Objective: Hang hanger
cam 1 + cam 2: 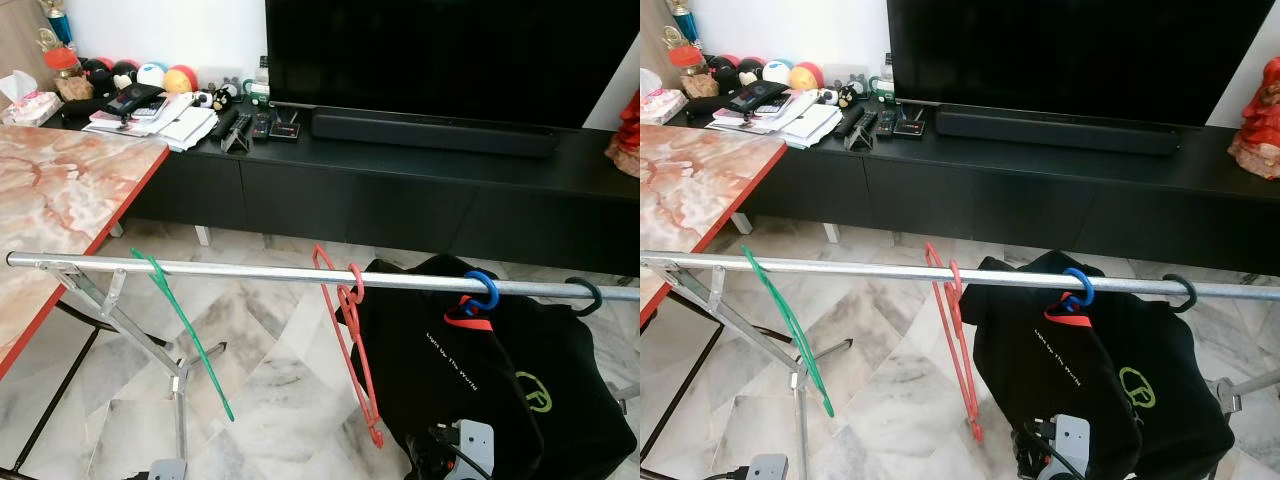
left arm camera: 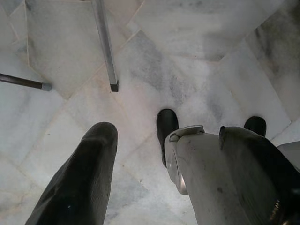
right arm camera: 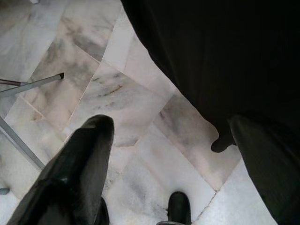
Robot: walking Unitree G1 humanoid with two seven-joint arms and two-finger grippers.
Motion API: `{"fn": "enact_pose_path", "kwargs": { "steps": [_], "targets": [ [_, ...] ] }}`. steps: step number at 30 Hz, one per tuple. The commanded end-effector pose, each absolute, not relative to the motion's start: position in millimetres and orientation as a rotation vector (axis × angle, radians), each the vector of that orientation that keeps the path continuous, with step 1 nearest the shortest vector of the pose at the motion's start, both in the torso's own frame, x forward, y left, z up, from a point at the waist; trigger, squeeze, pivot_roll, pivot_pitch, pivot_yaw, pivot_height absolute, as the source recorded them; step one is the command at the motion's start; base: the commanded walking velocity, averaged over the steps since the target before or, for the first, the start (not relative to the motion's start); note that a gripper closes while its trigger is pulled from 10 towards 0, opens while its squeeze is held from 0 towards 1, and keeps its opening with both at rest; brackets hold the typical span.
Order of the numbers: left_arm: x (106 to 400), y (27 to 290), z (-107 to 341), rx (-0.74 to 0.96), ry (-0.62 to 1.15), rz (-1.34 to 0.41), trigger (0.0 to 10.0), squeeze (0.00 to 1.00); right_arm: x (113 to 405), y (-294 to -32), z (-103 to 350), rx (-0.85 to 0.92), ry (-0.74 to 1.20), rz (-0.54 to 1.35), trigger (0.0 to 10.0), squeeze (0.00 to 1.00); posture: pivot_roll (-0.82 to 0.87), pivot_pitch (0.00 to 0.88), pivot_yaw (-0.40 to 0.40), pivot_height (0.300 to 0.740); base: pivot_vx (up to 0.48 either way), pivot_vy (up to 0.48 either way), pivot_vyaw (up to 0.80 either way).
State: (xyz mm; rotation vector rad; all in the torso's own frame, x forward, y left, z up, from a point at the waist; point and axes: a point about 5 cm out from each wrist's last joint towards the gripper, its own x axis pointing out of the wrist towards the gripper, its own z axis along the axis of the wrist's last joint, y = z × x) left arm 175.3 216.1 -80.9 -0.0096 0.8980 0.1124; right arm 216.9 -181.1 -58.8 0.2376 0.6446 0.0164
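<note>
Green hanger [image 1: 185,330] and red hanger [image 1: 347,340] on rail [image 1: 250,268], red at 3 o'clock of green; hanging appears done

Left gripper [image 2: 136,154] and right gripper [image 3: 164,154] low over floor [image 2: 154,61], jaws wide, empty

Next judged: retreat, or fetch another hanger

Left gripper [image 2: 159,164] and right gripper [image 3: 173,164] both low, pointing floorward, fingers apart and empty.

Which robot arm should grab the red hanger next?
Probably the right. The right tool hangs open and empty beside the black shirt, near the red hanger. The left tool, also open, hangs farther off by the rack leg.
</note>
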Motion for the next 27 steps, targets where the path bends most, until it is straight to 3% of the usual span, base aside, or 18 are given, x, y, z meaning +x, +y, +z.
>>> {"fn": "enact_pose_path", "kwargs": {
  "steps": [1, 6, 7, 10, 20, 23, 25, 27],
  "targets": [
    [169, 217, -84, 0.004, 0.922, 0.108, 10.0, 0.00, 214, -181, -60, 0.212, 0.645, 0.042, 10.0, 0.00, 0.02, 0.140, -0.061, 0.740, 0.000, 0.000, 0.00],
    [169, 216, -84, 0.006, 0.920, 0.104, 10.0, 0.00, 215, -181, -59, 0.140, 0.640, 0.085, 10.0, 0.00, 0.03, 0.124, -0.070, 0.740, 0.000, 0.000, 0.00],
    [169, 216, -84, 0.006, 0.920, 0.105, 10.0, 0.00, 220, -182, -36, 0.126, 0.416, 0.122, 10.0, 0.00, 0.02, 0.117, -0.071, 0.740, 0.000, 0.000, 0.00],
    [168, 216, -84, 0.010, 0.923, 0.101, 10.0, 0.00, 210, -178, 16, 0.114, 0.165, 0.162, 10.0, 0.00, 0.02, 0.115, -0.069, 0.740, 0.000, 0.000, 0.00],
    [168, 217, -84, 0.013, 0.925, 0.103, 10.0, 0.00, 178, -173, 36, 0.108, 0.125, 0.160, 10.0, 0.00, 0.01, 0.092, -0.073, 0.740, 0.000, 0.000, 0.00],
    [168, 218, -84, 0.017, 0.927, 0.102, 10.0, 0.00, 169, -181, 60, 0.068, 0.112, 0.069, 10.0, 0.00, 0.01, 0.091, -0.073, 0.740, 0.000, 0.000, 0.00],
    [168, 218, -84, 0.018, 0.929, 0.098, 10.0, 0.00, 176, -200, 76, 0.060, 0.061, -0.116, 10.0, 0.00, 0.00, 0.097, -0.073, 0.740, 0.000, 0.000, 0.00],
    [168, 218, -84, 0.016, 0.930, 0.099, 10.0, 0.00, 182, -210, 85, 0.050, 0.029, -0.174, 10.0, 0.00, 0.00, 0.099, -0.074, 0.740, 0.000, 0.000, 0.00]
  ]
}}
